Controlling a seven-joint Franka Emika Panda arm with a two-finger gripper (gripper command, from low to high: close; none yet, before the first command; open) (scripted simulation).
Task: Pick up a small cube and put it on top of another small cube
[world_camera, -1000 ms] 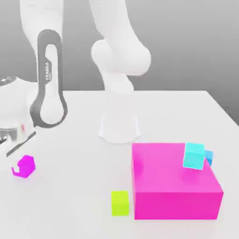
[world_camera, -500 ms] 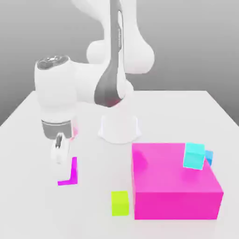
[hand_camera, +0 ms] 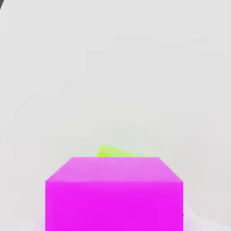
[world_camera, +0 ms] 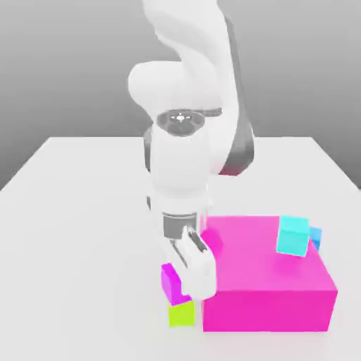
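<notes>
The small magenta cube (world_camera: 170, 281) sits right above the lime cube (world_camera: 181, 314), its underside at the lime cube's top and shifted slightly toward the exterior view's left. My gripper (world_camera: 189, 273) hangs straight down over this pair, its white hand close against the magenta cube's side. In the hand view the magenta cube (hand_camera: 114, 194) is very close, and a corner of the lime cube (hand_camera: 115, 152) peeks out from behind it. I cannot tell whether the magenta cube is held or resting free.
A big magenta box (world_camera: 264, 282) stands just to the exterior view's right of the stack, almost touching my hand. A cyan cube (world_camera: 292, 235) rests tilted on its far corner, with a small blue cube (world_camera: 316, 237) behind it. The white table (world_camera: 77, 247) stretches to the left.
My arm has swung from the exterior view's left to the lime cube, bringing the magenta cube along. The magenta cube has gone from the left of the table to the top of the lime cube.
</notes>
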